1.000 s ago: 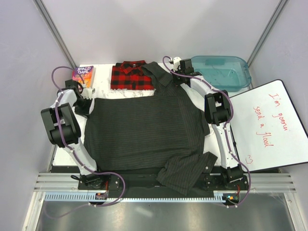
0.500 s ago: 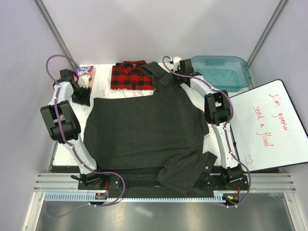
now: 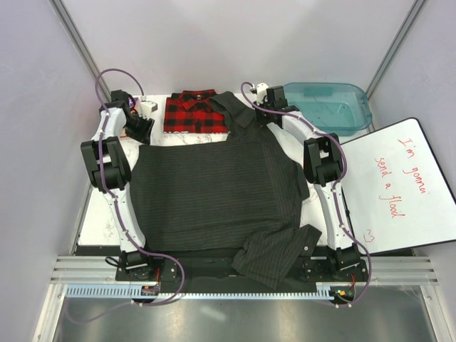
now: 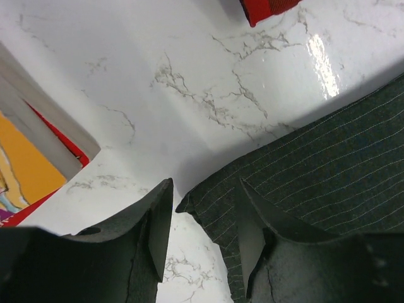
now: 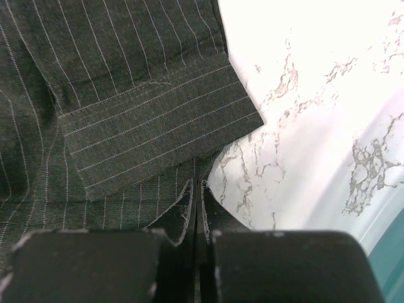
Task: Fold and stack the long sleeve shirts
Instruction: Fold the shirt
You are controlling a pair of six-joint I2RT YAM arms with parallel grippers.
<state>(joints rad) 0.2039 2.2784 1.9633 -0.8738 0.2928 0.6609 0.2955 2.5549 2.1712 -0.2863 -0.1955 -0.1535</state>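
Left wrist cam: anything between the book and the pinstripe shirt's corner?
Nothing. The left wrist view shows only bare marble tabletop between the book and the pinstripe shirt.

The desk [image 4: 252, 76] is showing a smooth, glossy, white marble-look top, throwing back glare. The charcoal shirt [image 3: 214, 192] is presenting as matt woven cloth with fine pale pinstripes, the plaid shirt [image 3: 192, 114] as soft matt cloth. The bin [image 3: 335, 110] is appearing as translucent teal plastic. The left gripper [image 4: 204, 184] is showing matt black, grainy plastic.
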